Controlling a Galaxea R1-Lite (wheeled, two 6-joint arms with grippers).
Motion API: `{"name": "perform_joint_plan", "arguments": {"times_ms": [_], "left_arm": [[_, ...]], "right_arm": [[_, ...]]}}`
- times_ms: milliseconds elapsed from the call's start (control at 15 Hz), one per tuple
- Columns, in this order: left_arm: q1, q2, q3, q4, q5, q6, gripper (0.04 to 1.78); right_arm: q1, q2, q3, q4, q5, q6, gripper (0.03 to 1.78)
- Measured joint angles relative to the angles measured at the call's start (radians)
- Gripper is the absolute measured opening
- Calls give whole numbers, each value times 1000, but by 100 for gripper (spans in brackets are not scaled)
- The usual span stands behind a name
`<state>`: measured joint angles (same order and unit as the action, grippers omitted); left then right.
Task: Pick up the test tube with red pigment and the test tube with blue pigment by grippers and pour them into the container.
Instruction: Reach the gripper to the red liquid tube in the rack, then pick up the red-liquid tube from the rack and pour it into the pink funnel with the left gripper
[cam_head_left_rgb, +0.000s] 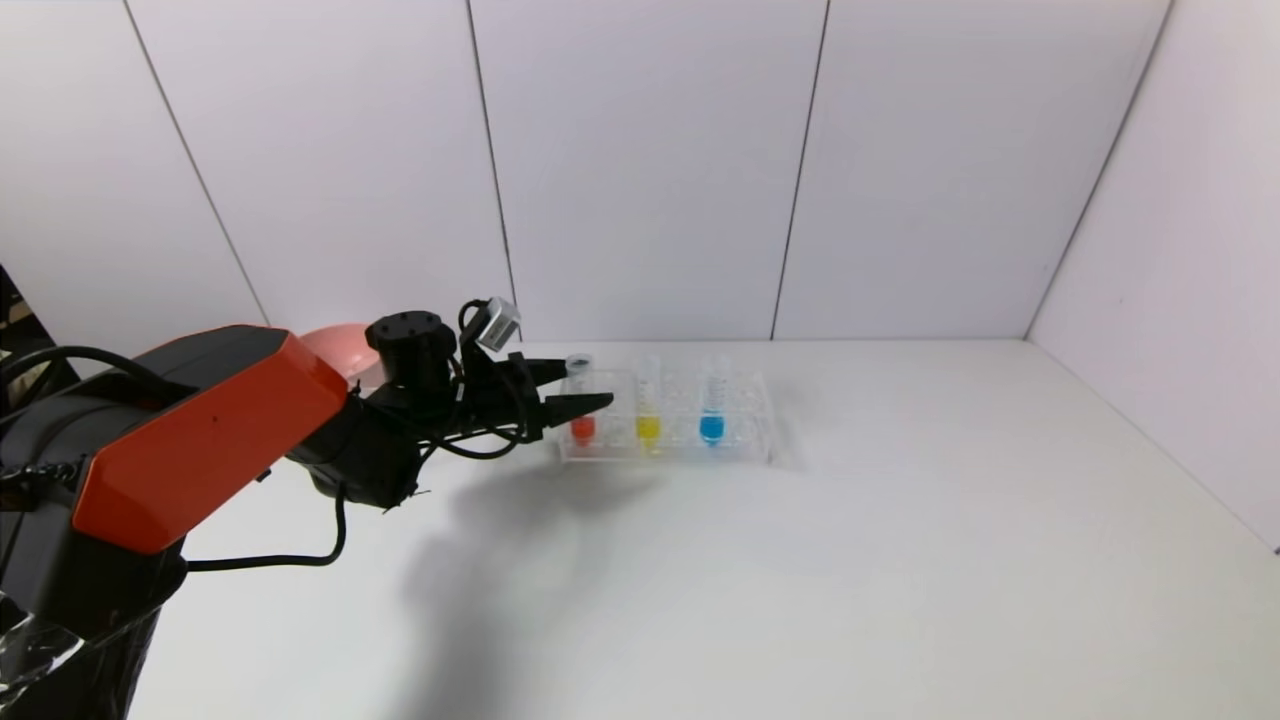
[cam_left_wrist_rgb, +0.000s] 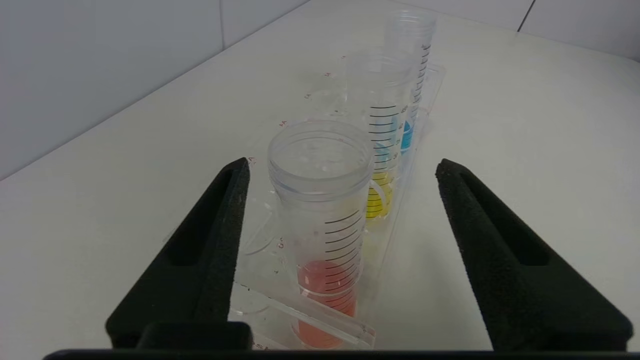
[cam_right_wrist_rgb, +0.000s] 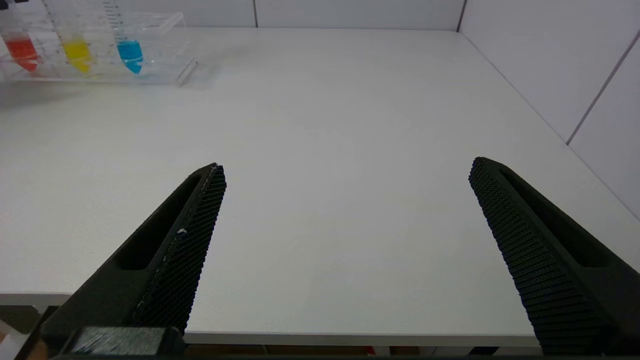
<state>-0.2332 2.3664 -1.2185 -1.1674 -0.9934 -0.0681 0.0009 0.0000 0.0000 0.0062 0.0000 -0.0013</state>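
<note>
1. Head view: I see the left gripper (cam_head_left_rgb: 575, 388) reaching out from my orange-and-black left arm to the left end of a clear tube rack (cam_head_left_rgb: 745, 450) on the white table (cam_head_left_rgb: 800, 560). Its two black fingers sit on either side of the test tube with red pigment (cam_head_left_rgb: 582, 418), which stands upright in the rack's leftmost slot. A tube with yellow liquid (cam_head_left_rgb: 648, 420) stands next along, then the test tube with blue pigment (cam_head_left_rgb: 712, 415) — all three upright in one row. A pink bowl (cam_head_left_rgb: 335, 345) shows partly behind the arm. I cannot make out the container in this view.

2. Left wrist view: the left gripper (cam_left_wrist_rgb: 340, 172) is parted, with the red tube (cam_left_wrist_rgb: 325, 235) between its fingers. One finger is just beside the tube's open rim; the other stands clearly apart from it — I see no grip. Red liquid fills only the tapered bottom. The yellow tube (cam_left_wrist_rgb: 377, 150) and blue tube (cam_left_wrist_rgb: 410, 90) line up behind it.

3. Right wrist view: the right gripper (cam_right_wrist_rgb: 347, 172) is spread wide and holds nothing, low over the near edge of the table (cam_right_wrist_rgb: 350, 125), well apart from the rack (cam_right_wrist_rgb: 165, 45). The red (cam_right_wrist_rgb: 20, 47), yellow (cam_right_wrist_rgb: 77, 50) and blue (cam_right_wrist_rgb: 130, 50) tubes show far off.
</note>
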Motion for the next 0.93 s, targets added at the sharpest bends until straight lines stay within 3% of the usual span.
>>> {"name": "perform_joint_plan", "arguments": {"times_ms": [267, 333, 933], "left_arm": [[1, 1, -1, -2, 1, 0, 54], [1, 1, -1, -2, 1, 0, 47], [-2, -4, -4, -2, 1, 0, 45]], "right_arm": [[0, 0, 0, 0, 0, 0, 177], [0, 0, 0, 0, 0, 0, 177], [0, 0, 0, 0, 0, 0, 177]]}}
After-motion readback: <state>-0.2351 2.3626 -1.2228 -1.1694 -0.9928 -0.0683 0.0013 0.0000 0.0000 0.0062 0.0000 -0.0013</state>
